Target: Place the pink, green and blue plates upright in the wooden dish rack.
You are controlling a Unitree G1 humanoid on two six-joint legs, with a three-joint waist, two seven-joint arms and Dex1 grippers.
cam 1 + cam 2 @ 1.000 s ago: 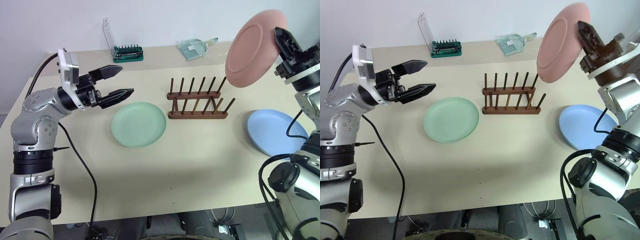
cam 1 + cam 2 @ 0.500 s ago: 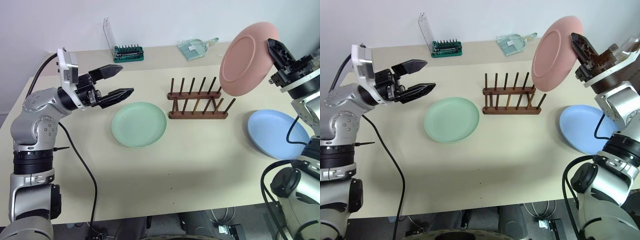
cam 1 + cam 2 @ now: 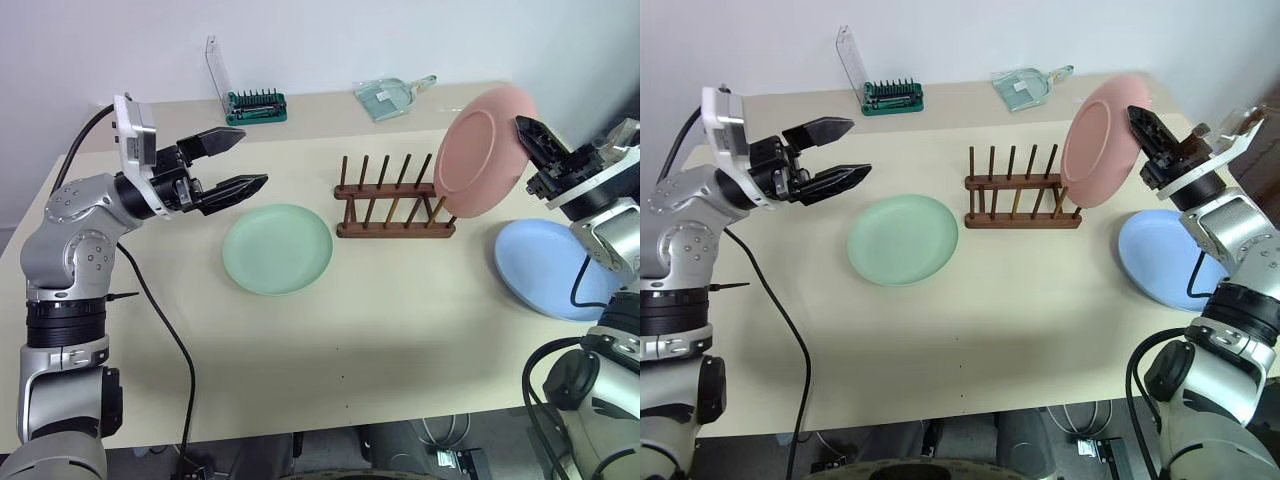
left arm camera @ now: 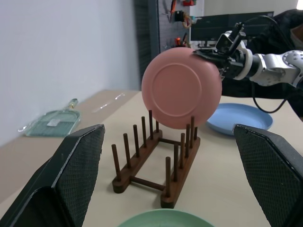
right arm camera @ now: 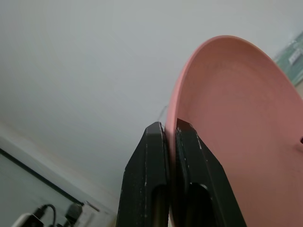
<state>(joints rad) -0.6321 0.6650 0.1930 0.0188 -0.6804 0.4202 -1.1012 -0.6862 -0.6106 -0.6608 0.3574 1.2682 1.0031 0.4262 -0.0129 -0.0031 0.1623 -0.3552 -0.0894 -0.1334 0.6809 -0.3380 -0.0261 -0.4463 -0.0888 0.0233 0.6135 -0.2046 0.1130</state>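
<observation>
My right gripper point(image 3: 528, 135) is shut on the upper right rim of the pink plate point(image 3: 483, 150), which stands nearly upright in the air. Its lower edge hangs at the right end of the wooden dish rack point(image 3: 392, 205), just above the last pegs; I cannot tell whether it touches them. In the right wrist view both black fingers point(image 5: 156, 156) pinch the pink rim point(image 5: 236, 118). The green plate point(image 3: 277, 248) lies flat left of the rack. To the rack's right the blue plate point(image 3: 550, 265) lies flat. My left gripper point(image 3: 250, 160) hovers open and empty above the table, left of the green plate.
A green bit holder with a raised clear lid point(image 3: 255, 105) and a clear small dustpan point(image 3: 390, 97) sit along the table's far edge. The blue plate lies close to the table's right edge, under my right arm.
My right gripper has come down and leftward with the pink plate, from high above the table to the rack's right end. The left arm has not moved.
</observation>
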